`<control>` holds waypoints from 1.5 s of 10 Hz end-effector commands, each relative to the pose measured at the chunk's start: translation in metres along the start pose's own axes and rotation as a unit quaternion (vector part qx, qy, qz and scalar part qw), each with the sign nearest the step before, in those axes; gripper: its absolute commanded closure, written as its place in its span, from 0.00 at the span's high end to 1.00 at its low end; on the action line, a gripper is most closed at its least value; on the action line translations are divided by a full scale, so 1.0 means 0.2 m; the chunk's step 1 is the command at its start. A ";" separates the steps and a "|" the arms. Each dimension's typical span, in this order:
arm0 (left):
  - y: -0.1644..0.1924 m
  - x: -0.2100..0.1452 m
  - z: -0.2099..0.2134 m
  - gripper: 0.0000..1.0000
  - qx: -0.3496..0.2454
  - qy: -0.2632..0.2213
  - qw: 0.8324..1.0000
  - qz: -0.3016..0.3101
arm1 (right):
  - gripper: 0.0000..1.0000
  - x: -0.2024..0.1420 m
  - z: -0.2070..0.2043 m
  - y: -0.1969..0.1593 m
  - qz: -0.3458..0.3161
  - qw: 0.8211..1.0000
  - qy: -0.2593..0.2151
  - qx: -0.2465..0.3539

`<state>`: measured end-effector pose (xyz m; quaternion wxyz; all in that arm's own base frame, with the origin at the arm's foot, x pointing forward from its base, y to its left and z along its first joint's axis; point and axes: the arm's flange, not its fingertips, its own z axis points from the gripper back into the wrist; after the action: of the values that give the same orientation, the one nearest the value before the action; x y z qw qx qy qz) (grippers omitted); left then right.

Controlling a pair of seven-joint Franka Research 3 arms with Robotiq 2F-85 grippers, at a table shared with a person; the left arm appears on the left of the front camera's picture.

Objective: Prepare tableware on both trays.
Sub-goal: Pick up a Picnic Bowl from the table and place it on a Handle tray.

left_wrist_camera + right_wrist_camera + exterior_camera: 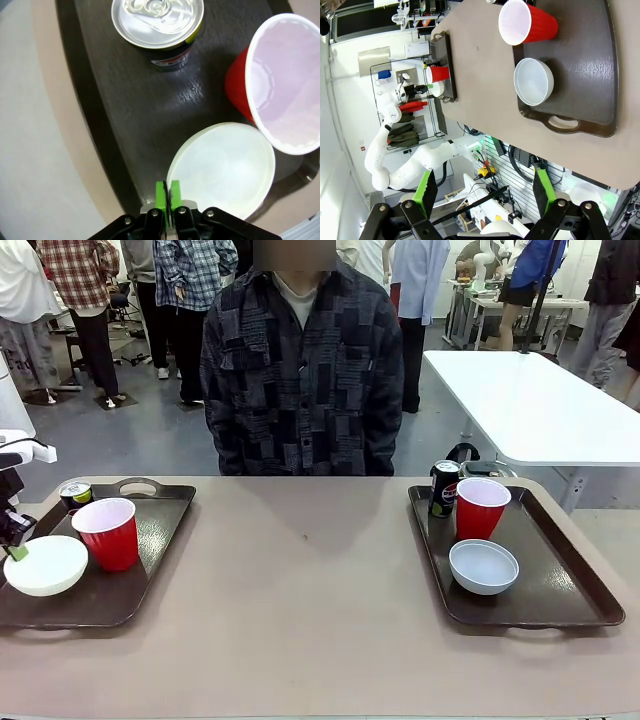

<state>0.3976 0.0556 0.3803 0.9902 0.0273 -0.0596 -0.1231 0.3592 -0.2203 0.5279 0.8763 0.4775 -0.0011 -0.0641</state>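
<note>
On the left brown tray (160,530) stand a black Pepsi can (75,495), a red cup (107,532) and a white bowl (45,565). My left gripper (15,545) is at the tray's outer edge. In the left wrist view this gripper (167,194) is shut on the rim of the bowl (222,170), beside the cup (285,85) and the can (157,22). The right tray (560,570) holds a can (443,488), a cup (480,507) and a bowl (484,566). My right gripper (485,192) hangs open high up, off to the side of that tray (590,75), holding nothing.
A person in a dark patterned shirt (300,370) stands at the far side of the table. The beige tabletop (300,580) lies between the trays. A white table (530,400) stands behind on the right, and several people stand further back.
</note>
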 end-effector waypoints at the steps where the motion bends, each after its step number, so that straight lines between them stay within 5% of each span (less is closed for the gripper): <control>1: -0.04 -0.06 -0.08 0.13 0.019 0.007 1.000 0.011 | 1.00 0.00 0.00 0.00 0.002 1.000 0.000 0.004; 5: -0.03 -0.06 -0.05 0.53 0.014 0.010 1.000 0.014 | 1.00 0.00 0.00 0.00 0.002 1.000 0.000 0.004; 6: -0.03 -0.07 -0.01 0.47 0.016 0.010 1.000 0.014 | 1.00 0.00 0.00 0.00 0.002 1.000 0.000 0.004; 7: -0.03 -0.07 0.05 0.73 0.018 0.010 1.000 0.014 | 1.00 0.00 0.00 0.00 0.002 1.000 0.000 0.004; 8: -0.04 -0.08 0.13 0.67 0.022 0.012 1.000 0.010 | 1.00 0.00 0.00 0.00 0.002 1.000 0.000 0.004; 9: -0.04 -0.09 0.22 0.93 0.029 0.007 1.000 0.005 | 1.00 0.00 0.00 0.00 0.002 1.000 0.000 0.004; 10: -0.06 -0.10 0.32 0.87 0.029 -0.001 1.000 -0.003 | 1.00 0.00 0.00 0.00 0.002 1.000 0.000 0.004; 11: -0.10 -0.12 0.42 1.00 0.024 -0.005 1.000 -0.015 | 1.00 0.00 0.00 0.00 0.002 1.000 0.000 0.004; 15: -0.11 -0.21 0.72 1.00 -0.003 -0.019 1.000 -0.016 | 1.00 0.00 0.00 0.00 0.002 1.000 0.000 0.004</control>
<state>0.3387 0.0356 0.5107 0.9869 0.0409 -0.0778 -0.1354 0.3593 -0.2201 0.5279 0.8763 0.4774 -0.0009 -0.0641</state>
